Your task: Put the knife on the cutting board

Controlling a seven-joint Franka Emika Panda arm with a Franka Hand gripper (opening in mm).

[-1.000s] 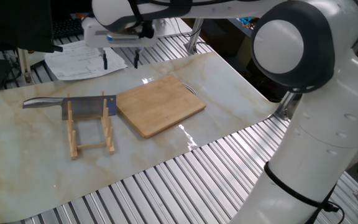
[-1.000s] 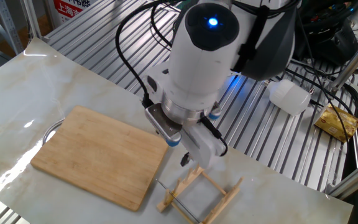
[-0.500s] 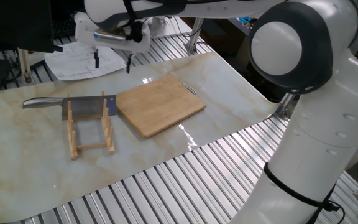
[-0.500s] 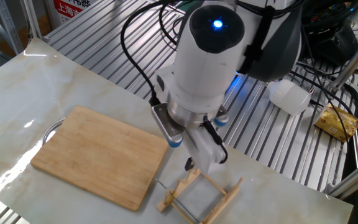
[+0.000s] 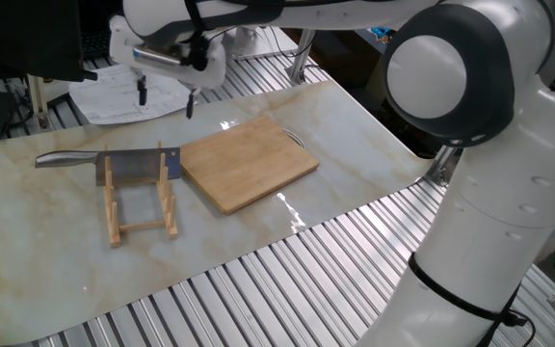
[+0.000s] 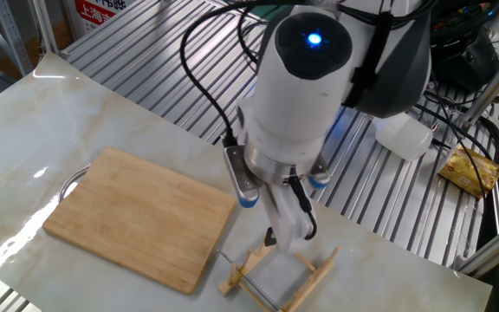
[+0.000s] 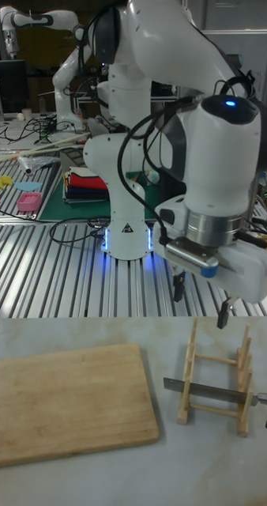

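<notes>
The knife (image 5: 114,165) stands on its edge in a wooden peg rack (image 5: 143,200), with its silver handle (image 5: 64,159) sticking out to the left. In the tall fixed view the knife (image 7: 208,389) shows as a thin grey strip across the rack (image 7: 216,385). The cutting board (image 5: 249,164) lies flat just right of the rack with nothing on it, and it shows again (image 6: 141,217) (image 7: 66,403) in the other two views. My gripper (image 5: 167,98) hangs open and empty above and behind the rack, clear of the knife. Its fingers (image 7: 178,288) point down.
Loose papers (image 5: 128,92) lie behind the gripper on the slatted metal table. A white bottle (image 6: 403,134) and a yellow packet (image 6: 470,169) sit off the marble mat. The robot base (image 7: 125,198) stands behind the rack.
The open gripper has turned and moved slightly sideways, behind and above the rack and knife. The knife, rack and board have not moved.
</notes>
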